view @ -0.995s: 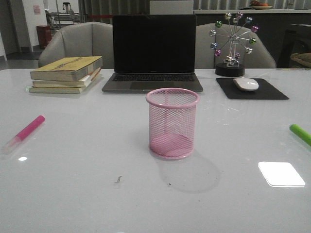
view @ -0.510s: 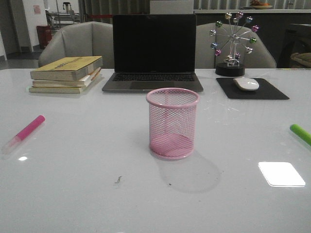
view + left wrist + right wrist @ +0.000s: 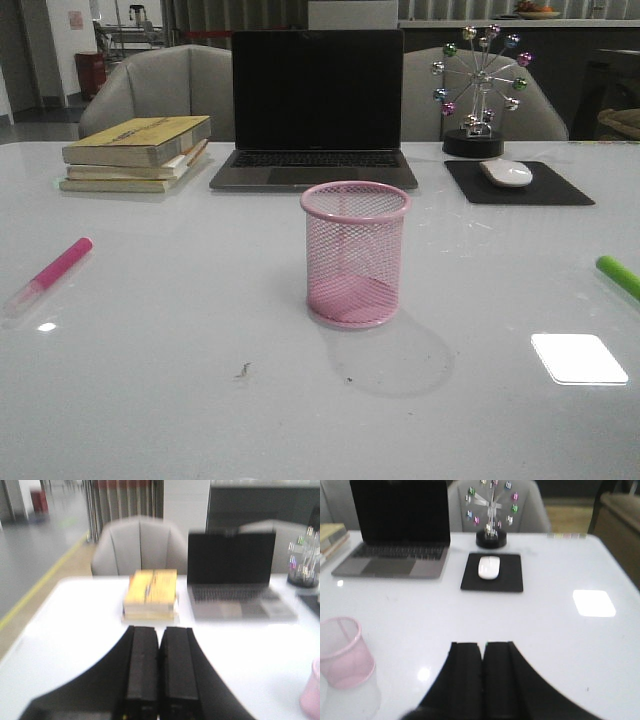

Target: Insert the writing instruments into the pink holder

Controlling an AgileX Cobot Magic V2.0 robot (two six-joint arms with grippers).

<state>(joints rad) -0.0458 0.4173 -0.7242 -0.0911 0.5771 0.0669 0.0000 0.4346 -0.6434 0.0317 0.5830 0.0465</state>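
The pink holder (image 3: 355,254) stands upright and empty at the table's middle; the right wrist view shows the holder (image 3: 342,652) off to one side, and the left wrist view catches only a pink edge of the holder (image 3: 311,689). A magenta marker (image 3: 50,274) lies flat near the left edge, whitish cap toward me. Cut off by the frame, the lime green marker (image 3: 618,275) lies at the right edge. My left gripper (image 3: 159,630) is shut on nothing, above the bare table. My right gripper (image 3: 483,645) is likewise shut, with a speck of green at its tips. Neither gripper shows in the front view.
At the back stand an open laptop (image 3: 316,110), a stack of books (image 3: 138,152), a mouse (image 3: 506,172) on a black pad (image 3: 520,184), and a ferris-wheel ornament (image 3: 478,90). Grey chairs (image 3: 160,90) sit behind the table.
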